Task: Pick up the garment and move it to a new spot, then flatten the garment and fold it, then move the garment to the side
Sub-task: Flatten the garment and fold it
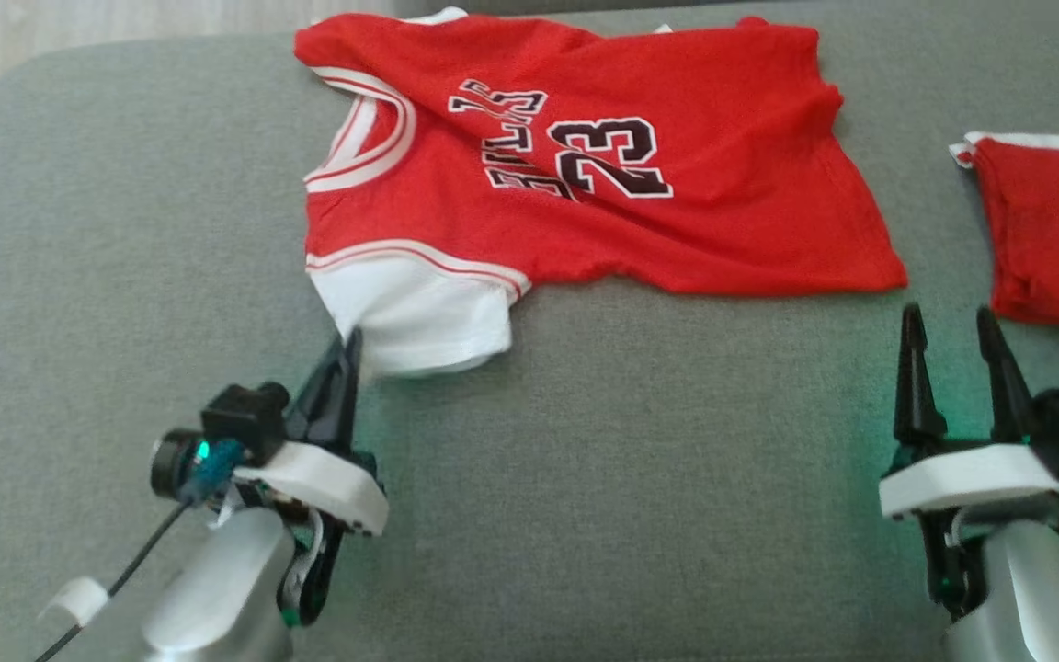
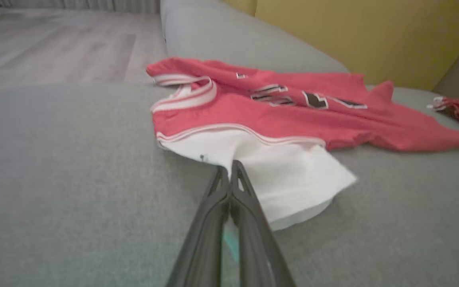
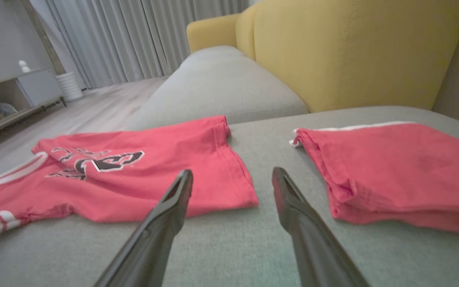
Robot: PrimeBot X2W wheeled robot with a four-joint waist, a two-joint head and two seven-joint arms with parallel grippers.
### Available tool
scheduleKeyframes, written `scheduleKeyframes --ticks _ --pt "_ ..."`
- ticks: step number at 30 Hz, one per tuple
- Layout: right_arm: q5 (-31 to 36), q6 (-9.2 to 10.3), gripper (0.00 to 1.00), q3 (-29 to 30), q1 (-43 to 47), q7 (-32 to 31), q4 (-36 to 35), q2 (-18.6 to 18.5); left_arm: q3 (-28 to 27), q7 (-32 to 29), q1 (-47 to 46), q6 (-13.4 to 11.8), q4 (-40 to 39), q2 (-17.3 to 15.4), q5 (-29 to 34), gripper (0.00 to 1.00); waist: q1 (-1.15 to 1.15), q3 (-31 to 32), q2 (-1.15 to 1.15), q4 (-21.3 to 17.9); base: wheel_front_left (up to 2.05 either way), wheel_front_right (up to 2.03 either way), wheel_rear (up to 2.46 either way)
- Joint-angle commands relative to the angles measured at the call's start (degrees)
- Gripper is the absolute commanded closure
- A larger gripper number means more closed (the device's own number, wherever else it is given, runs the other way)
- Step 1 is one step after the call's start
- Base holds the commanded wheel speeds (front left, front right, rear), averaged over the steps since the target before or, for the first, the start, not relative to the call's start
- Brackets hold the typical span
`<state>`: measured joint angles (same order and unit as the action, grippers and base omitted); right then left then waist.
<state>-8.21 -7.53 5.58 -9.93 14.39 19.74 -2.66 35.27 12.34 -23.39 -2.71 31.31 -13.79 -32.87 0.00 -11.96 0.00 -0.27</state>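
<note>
Sofa seat cushion [image 1: 585, 460] in grey fabric carries everything, with a yellow backrest [image 3: 353, 52] rising behind it. Spread across the far middle of the cushion lies the red jersey [image 1: 677, 211], front up and somewhat rumpled, its number 23 and lettering showing, collar toward the robot's left and hem toward its right. Well apart on the right sits a folded red garment [image 1: 1053, 239] with white trim. The left hand [image 1: 350, 336] has its two dark fingers pressed together on the near left edge of the jersey's white sleeve [image 2: 293, 175], where the cloth puckers at the tips. The right hand [image 1: 950, 317] stands spread wide and empty above the cushion, near the jersey's hem corner, between the two garments.
</note>
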Motion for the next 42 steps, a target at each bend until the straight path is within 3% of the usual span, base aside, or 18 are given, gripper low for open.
scheduleKeyframes --ticks 1,8,16,25,26,27,28,35,42 --pt "0.8 0.04 0.00 -0.7 -1.4 0.6 -0.2 -0.2 -3.0 1.2 -1.5 -0.6 -2.5 -1.1 0.3 1.00 0.00 0.6 0.00 0.6 0.00 0.00 0.00" --pt "1.8 0.04 0.00 2.5 -5.9 -3.1 8.7 -0.2 -7.5 2.6 -0.2 -2.2 -10.8 -1.1 3.1 1.00 0.00 0.6 0.00 2.4 0.00 0.00 0.00" --pt "1.0 0.04 0.00 6.3 -14.8 -6.7 20.0 -0.2 -9.0 2.6 2.0 -0.8 -14.3 0.3 6.1 1.00 0.00 -0.9 0.00 4.1 0.00 0.00 0.00" --pt "5.1 0.04 0.00 9.2 -21.6 -7.3 32.9 -0.2 -10.1 2.6 2.0 1.4 -14.0 2.2 8.0 1.00 0.00 -2.5 0.00 5.5 0.00 0.00 0.00" --pt "5.6 0.04 0.16 9.3 -22.1 -7.2 34.1 -0.2 -10.3 2.6 2.0 1.5 -13.9 2.3 8.2 1.00 0.00 -2.6 0.00 5.5 0.00 0.00 0.00" --pt "6.0 0.04 0.76 9.4 -22.5 -7.0 35.1 -0.2 -10.4 2.6 2.0 1.7 -13.7 2.5 8.4 1.00 0.00 -2.6 0.00 5.5 0.00 0.00 0.00" --pt "6.4 0.04 1.00 9.5 -22.9 -6.6 36.0 -0.2 -10.6 2.6 2.0 1.9 -13.5 2.7 8.6 1.00 0.00 -2.5 0.00 5.6 0.00 0.00 0.00" --pt "6.1 0.04 1.00 9.2 -25.3 -1.9 39.1 -0.2 -13.4 2.7 2.3 2.9 -12.0 3.1 8.5 1.00 0.00 -0.2 0.00 4.9 0.00 0.00 0.00" --pt "2.1 0.04 1.00 3.3 -26.5 0.3 33.3 -0.2 -17.1 2.7 0.8 4.3 -12.4 2.6 7.5 1.00 0.00 4.4 0.00 3.5 0.00 0.00 0.00"
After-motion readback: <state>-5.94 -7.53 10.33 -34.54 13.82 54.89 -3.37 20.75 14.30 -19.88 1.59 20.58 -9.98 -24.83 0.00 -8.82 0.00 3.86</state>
